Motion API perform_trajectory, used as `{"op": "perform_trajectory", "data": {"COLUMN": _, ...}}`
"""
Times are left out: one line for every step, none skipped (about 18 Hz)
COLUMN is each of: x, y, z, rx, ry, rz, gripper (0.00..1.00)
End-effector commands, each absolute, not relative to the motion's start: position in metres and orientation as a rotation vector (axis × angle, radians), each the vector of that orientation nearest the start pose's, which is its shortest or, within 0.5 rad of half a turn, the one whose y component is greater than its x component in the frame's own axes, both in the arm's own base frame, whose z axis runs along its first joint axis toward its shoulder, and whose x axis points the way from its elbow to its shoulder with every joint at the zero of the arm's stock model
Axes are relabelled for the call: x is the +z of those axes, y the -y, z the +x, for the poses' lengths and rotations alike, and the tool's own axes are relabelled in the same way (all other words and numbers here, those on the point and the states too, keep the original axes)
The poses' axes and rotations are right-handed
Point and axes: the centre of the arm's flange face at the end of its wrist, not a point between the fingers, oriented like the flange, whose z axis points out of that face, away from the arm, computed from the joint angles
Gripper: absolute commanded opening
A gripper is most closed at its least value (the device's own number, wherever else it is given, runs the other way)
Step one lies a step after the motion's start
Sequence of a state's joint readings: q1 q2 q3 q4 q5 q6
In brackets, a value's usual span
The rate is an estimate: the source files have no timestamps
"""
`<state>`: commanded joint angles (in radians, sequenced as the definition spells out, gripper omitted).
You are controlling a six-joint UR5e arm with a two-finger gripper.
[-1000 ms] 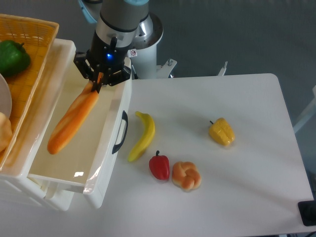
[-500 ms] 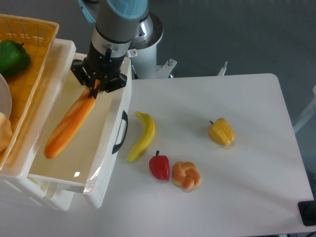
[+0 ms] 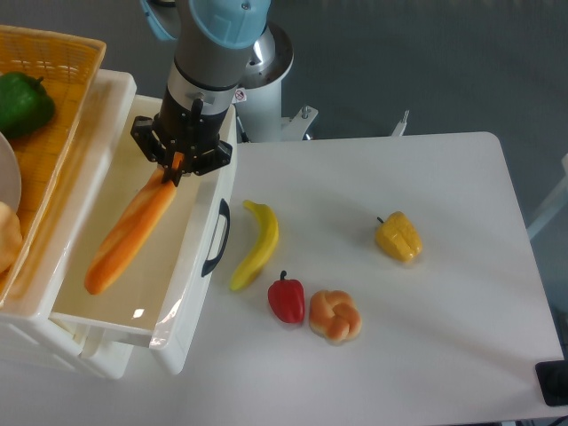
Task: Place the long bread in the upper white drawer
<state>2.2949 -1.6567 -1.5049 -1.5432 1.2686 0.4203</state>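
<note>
The long bread (image 3: 130, 235) is a slim orange-golden loaf hanging slantwise inside the pulled-out upper white drawer (image 3: 191, 293). My gripper (image 3: 177, 165) is shut on its upper end, above the drawer's back right part. The loaf's lower end points toward the drawer's front left; whether it touches the floor cannot be told. The drawer's curved black handle (image 3: 216, 238) faces the table.
A yellow woven basket (image 3: 55, 106) with a green pepper (image 3: 23, 102) sits on top at the left. On the table lie a banana (image 3: 256, 245), a red pepper (image 3: 286, 300), a knotted bun (image 3: 335, 317) and a yellow pepper (image 3: 398, 237).
The gripper with the loaf shifted slightly left over the drawer, then back a little right and down; the bread stays gripped and slanted.
</note>
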Motion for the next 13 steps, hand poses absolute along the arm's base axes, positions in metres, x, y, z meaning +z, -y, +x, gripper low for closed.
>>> {"op": "perform_trajectory", "data": {"x": 0.484, "y": -0.504, "z": -0.228, "rx": -0.371, "ry": 0.444, "rz": -2.915, "gripper": 0.39}}
{"op": "perform_trajectory", "data": {"x": 0.484, "y": -0.504, "z": -0.228, "rx": -0.371, "ry": 0.444, "rz": -2.915, "gripper": 0.39}}
{"op": "perform_trajectory", "data": {"x": 0.484, "y": -0.504, "z": -0.228, "rx": -0.371, "ry": 0.444, "rz": -2.915, "gripper": 0.44}}
{"op": "perform_trajectory", "data": {"x": 0.484, "y": -0.504, "z": -0.228, "rx": -0.370, "ry": 0.444, "rz": -2.914, "gripper": 0.45}}
{"op": "perform_trajectory", "data": {"x": 0.485, "y": -0.504, "z": -0.229, "rx": -0.363, "ry": 0.441, "rz": -2.909, "gripper": 0.45}}
{"op": "perform_trajectory", "data": {"x": 0.487, "y": -0.505, "z": -0.227, "rx": -0.361, "ry": 0.437, "rz": -2.905, "gripper": 0.45}}
{"op": "perform_trajectory", "data": {"x": 0.488, "y": -0.505, "z": -0.226, "rx": -0.359, "ry": 0.434, "rz": -2.903, "gripper": 0.45}}
{"op": "perform_trajectory", "data": {"x": 0.490, "y": -0.504, "z": -0.226, "rx": -0.354, "ry": 0.430, "rz": -2.900, "gripper": 0.45}}
{"op": "perform_trajectory", "data": {"x": 0.495, "y": -0.504, "z": -0.226, "rx": -0.348, "ry": 0.427, "rz": -2.893, "gripper": 0.45}}
{"op": "perform_trajectory", "data": {"x": 0.500, "y": -0.504, "z": -0.226, "rx": -0.339, "ry": 0.424, "rz": -2.886, "gripper": 0.45}}
{"op": "perform_trajectory", "data": {"x": 0.505, "y": -0.504, "z": -0.226, "rx": -0.334, "ry": 0.420, "rz": -2.877, "gripper": 0.45}}
{"op": "perform_trajectory", "data": {"x": 0.509, "y": -0.504, "z": -0.227, "rx": -0.324, "ry": 0.419, "rz": -2.869, "gripper": 0.45}}
{"op": "perform_trajectory", "data": {"x": 0.515, "y": -0.503, "z": -0.230, "rx": -0.313, "ry": 0.421, "rz": -2.859, "gripper": 0.45}}
